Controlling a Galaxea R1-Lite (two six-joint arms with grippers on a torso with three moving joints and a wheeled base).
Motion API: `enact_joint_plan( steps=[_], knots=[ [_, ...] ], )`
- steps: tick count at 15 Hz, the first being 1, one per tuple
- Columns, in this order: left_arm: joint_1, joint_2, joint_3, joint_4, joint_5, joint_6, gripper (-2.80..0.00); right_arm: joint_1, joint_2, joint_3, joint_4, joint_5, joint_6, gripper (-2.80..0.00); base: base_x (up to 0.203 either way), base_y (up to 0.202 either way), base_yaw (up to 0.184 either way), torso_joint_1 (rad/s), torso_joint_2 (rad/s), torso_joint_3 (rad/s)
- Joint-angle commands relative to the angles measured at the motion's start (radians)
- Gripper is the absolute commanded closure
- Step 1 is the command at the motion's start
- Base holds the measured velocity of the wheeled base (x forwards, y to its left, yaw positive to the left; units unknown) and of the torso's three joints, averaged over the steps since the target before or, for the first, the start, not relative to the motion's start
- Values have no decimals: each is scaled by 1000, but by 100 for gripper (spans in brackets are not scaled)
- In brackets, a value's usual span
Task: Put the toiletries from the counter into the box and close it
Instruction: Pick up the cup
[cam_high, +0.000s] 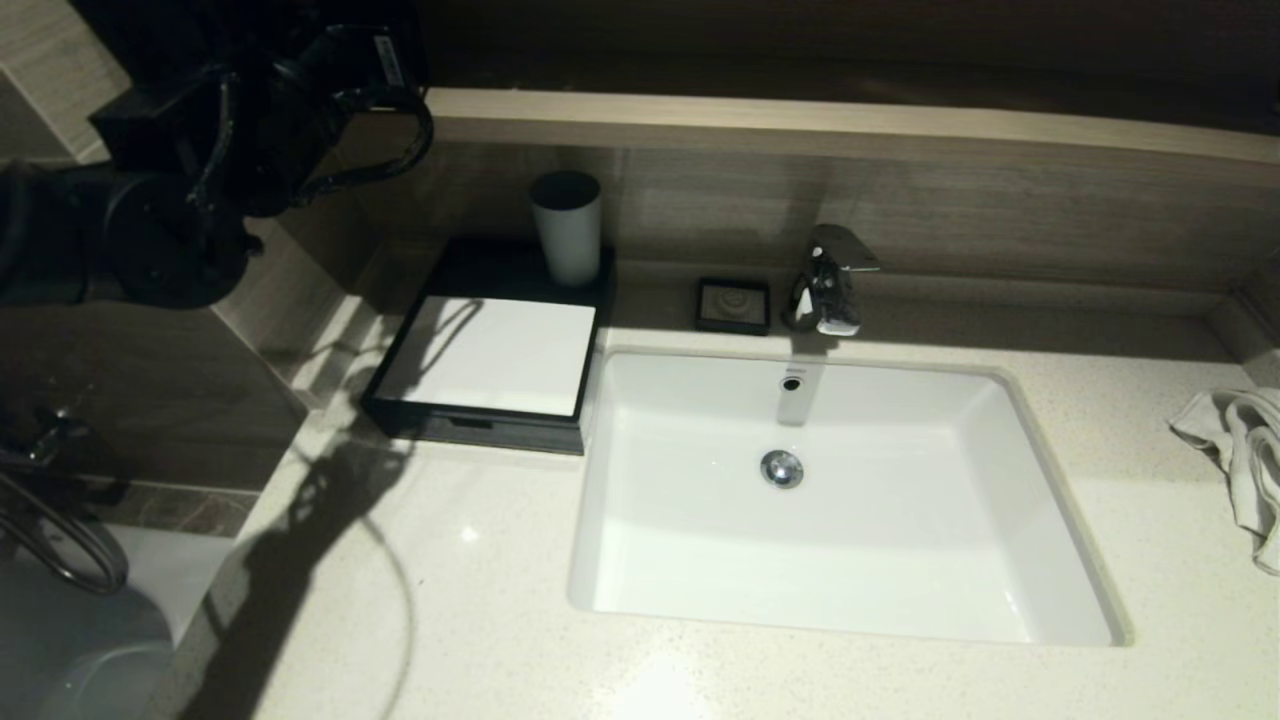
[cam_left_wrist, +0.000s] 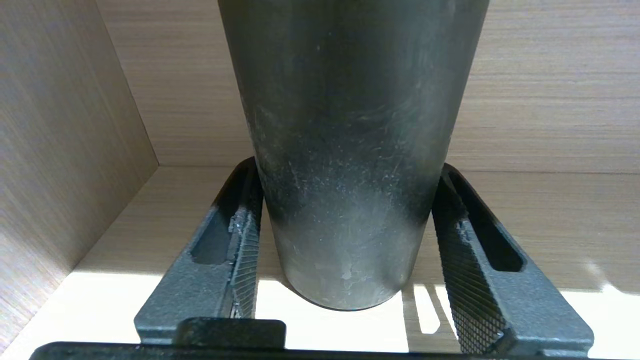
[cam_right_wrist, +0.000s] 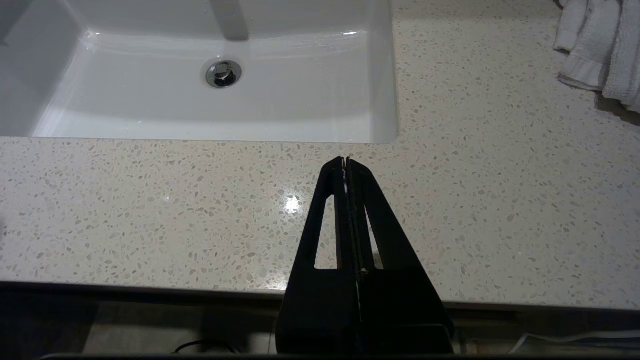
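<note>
Left wrist view: the left gripper (cam_left_wrist: 345, 250) clasps a dark cup (cam_left_wrist: 350, 150) above a wooden shelf (cam_left_wrist: 525, 220). The right gripper (cam_right_wrist: 346, 162) hangs closed over the counter (cam_right_wrist: 150, 210).

A white sink (cam_high: 640, 560) sits in a cream, speckled counter (cam_high: 480, 650), a black box (cam_high: 500, 430) has a white lid (cam_high: 490, 355), and the towel (cam_high: 1240, 450) is white.
</note>
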Motion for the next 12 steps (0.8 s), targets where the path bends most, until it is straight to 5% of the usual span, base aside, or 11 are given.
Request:
enact_joint_plan(
  steps=[1, 12],
  knots=[
    [0, -1, -1, -5, 1, 1, 0, 0, 0, 0, 1, 0, 0, 0, 0, 0, 0, 0, 0, 0],
    [-6, -83, 24, -3, 0, -7, 0, 0, 1, 0, 0, 0, 0, 0, 0, 0, 0, 0, 0, 0]
  ],
)
